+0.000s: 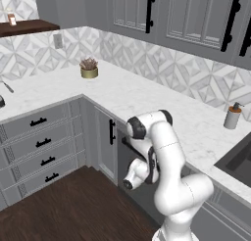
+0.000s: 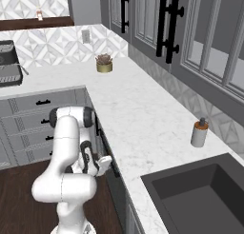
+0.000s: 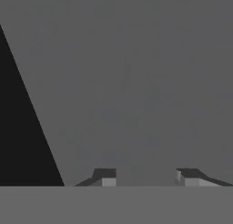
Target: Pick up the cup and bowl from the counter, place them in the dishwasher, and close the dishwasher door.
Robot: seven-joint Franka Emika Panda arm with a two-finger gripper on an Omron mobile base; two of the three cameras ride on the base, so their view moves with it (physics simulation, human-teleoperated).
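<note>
Below the counter [image 1: 147, 100] edge you see the arm folded against the closed dishwasher door [image 3: 136, 82], sink [image 2: 200, 190] clearest from the right, gripper [image 3: 145, 177] part-open, empty, facing the grey panel.

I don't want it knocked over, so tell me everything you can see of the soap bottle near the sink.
The soap bottle is a short, matte-looking grey cylinder with a brown collar and a dark pump on top. It stands upright on the white marble-look counter, just beyond the far edge of the dark sink. Nothing but the counter touches it.
</note>
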